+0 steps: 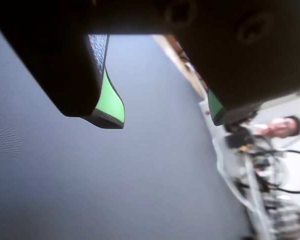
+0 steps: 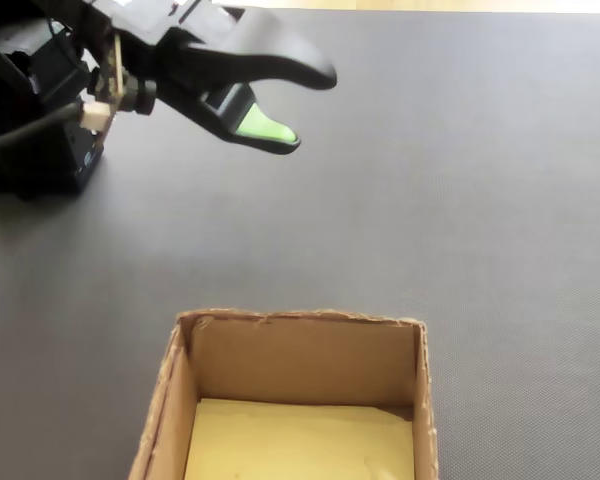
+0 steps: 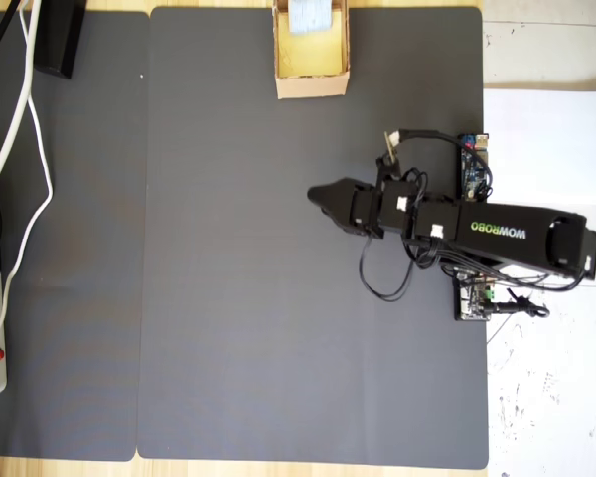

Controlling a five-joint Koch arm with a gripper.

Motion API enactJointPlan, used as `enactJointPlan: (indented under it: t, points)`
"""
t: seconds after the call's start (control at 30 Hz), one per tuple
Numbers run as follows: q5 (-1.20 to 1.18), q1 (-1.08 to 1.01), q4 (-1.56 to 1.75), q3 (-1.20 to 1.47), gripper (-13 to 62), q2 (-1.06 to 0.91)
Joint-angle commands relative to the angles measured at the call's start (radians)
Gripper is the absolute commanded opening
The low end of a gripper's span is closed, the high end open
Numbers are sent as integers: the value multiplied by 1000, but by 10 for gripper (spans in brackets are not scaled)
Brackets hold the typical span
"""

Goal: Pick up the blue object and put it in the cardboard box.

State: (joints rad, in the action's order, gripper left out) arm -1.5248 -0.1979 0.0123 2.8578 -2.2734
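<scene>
Largest first: the desk (image 3: 278,298) carries the box (image 3: 311,84) at the overhead view's top edge. The blue roll (image 3: 308,14) already lies inside it, up-frame from the claw (image 3: 316,195), whose jaws gape empty.

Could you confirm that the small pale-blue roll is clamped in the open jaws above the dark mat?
Not quite. The jaws are open but empty; the overhead view shows the small pale-blue roll already lying inside the tan cardboard box, apart from the gripper.
</scene>
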Motion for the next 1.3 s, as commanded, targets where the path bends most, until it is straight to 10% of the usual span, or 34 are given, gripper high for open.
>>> enactJointPlan:
  t: [0.0, 1.27]
  points:
    - [-23, 17, 92, 15, 340, -95]
    - [-15, 46, -64, 261, 342, -95]
